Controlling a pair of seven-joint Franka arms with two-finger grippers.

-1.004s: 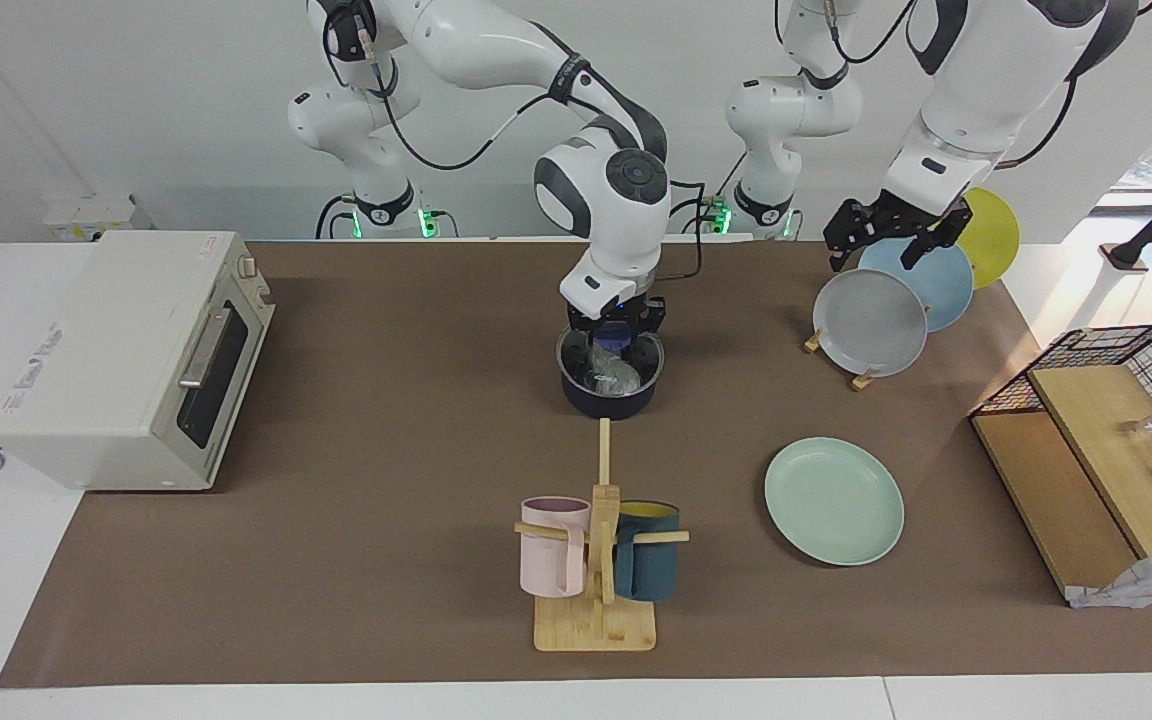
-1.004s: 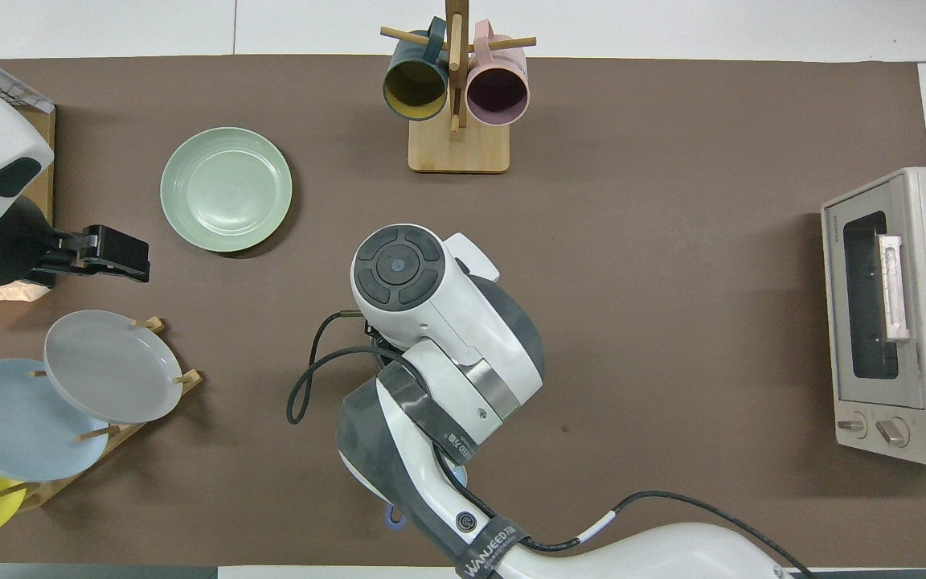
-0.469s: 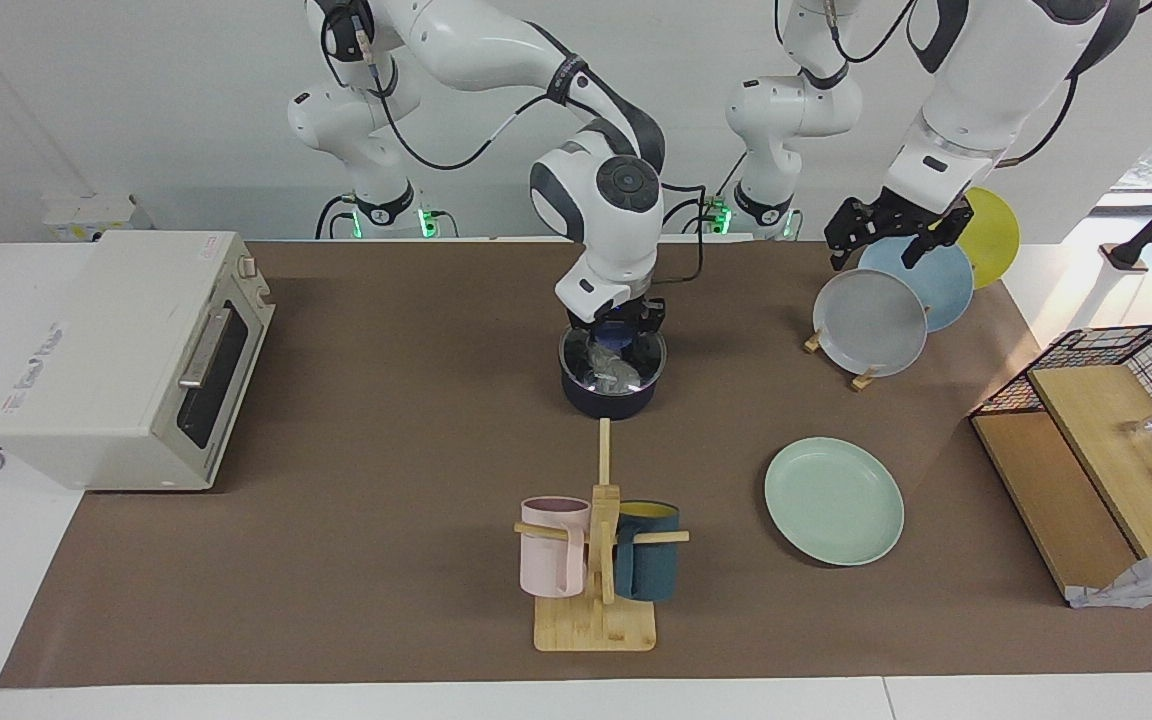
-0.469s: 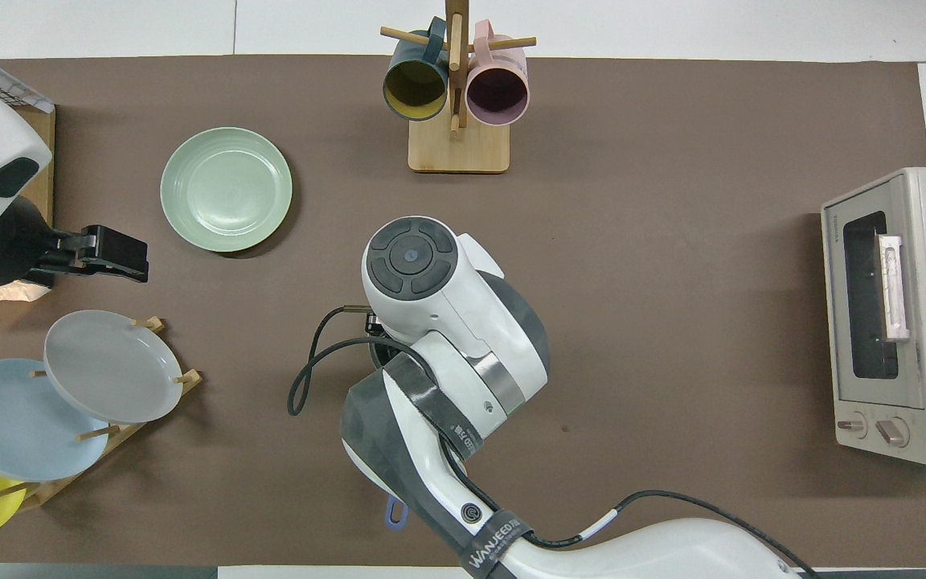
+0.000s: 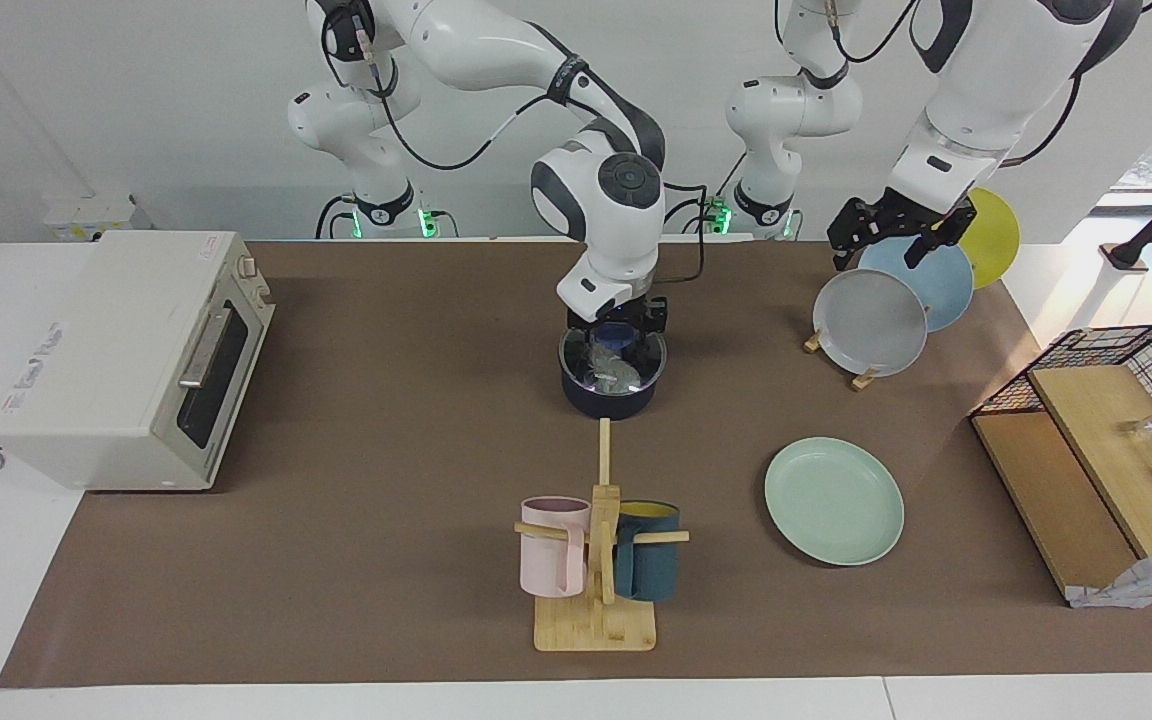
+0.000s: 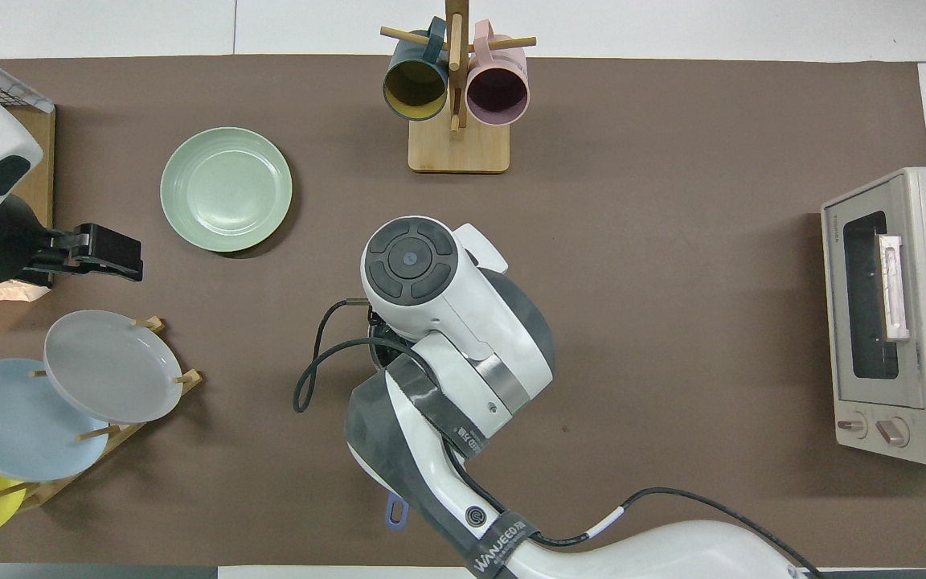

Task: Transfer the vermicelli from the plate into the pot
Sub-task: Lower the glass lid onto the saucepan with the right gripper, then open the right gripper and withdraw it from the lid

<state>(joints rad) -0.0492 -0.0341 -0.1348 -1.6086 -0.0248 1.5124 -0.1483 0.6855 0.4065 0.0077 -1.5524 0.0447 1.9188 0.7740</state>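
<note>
Right gripper (image 5: 616, 335) is sitting slightly higher over the pot (image 5: 610, 385) than one second ago, when its fingers were at the knob of the pot's glass lid; the wrist housing above it is also standing more upright. Vermicelli (image 5: 610, 368) is lying inside the pot, as it was in the earlier frames, and the pale green plate (image 5: 834, 500) is lying bare on the mat, farther from the robots than the pot and toward the left arm's end of the table. Left gripper (image 5: 886, 240) is holding the same station as before, waiting over the rack of upright plates (image 5: 876, 315).

Facing view is showing the pot, the vermicelli and the right gripper's fingers; in the overhead view the right arm's wrist is covering all three, and only the tip of the pot's blue handle (image 6: 395, 511) is appearing below the forearm. Overhead view is showing the left gripper (image 6: 121, 257) from its side.

Right arm is reaching in from its base, bending at the elbow and pointing the gripper straight down over the pot, fingers spread apart and clear of the vermicelli. Left gripper's fingers are standing parted, holding nothing.
</note>
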